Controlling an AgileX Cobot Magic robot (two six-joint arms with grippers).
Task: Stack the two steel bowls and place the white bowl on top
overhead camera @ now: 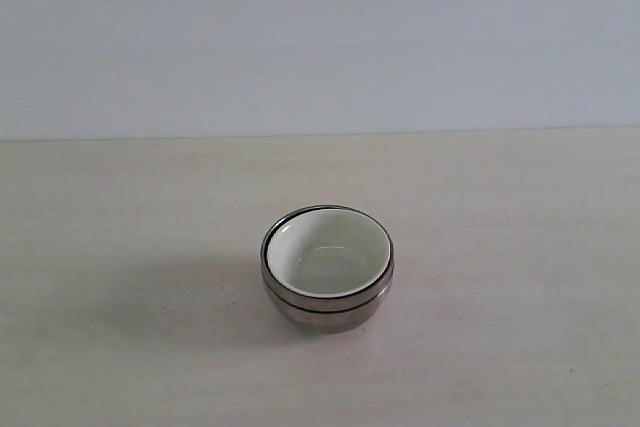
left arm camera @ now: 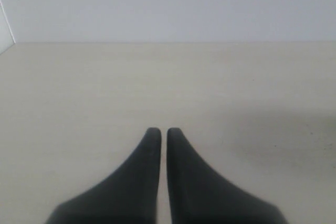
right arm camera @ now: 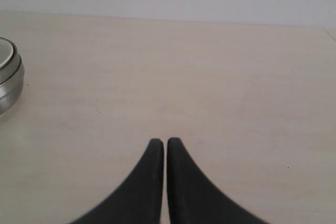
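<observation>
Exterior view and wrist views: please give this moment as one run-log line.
stack: glossy off-white ceramic bowl nested in two shiny round steel bowls | left jaws: shut, empty | right jaws: shut, empty

A pale beige wood-grain tabletop fills the lower part of the exterior view. Its far edge meets a plain greyish-white wall in a straight line. A faint soft shadow lies left of its middle.

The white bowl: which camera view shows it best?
The exterior view. There the white bowl sits whole inside the stacked steel bowls, its rim and inside plain to see. The right wrist view catches only a cut-off side of the stack at the picture's edge; the left wrist view shows no bowl.
</observation>
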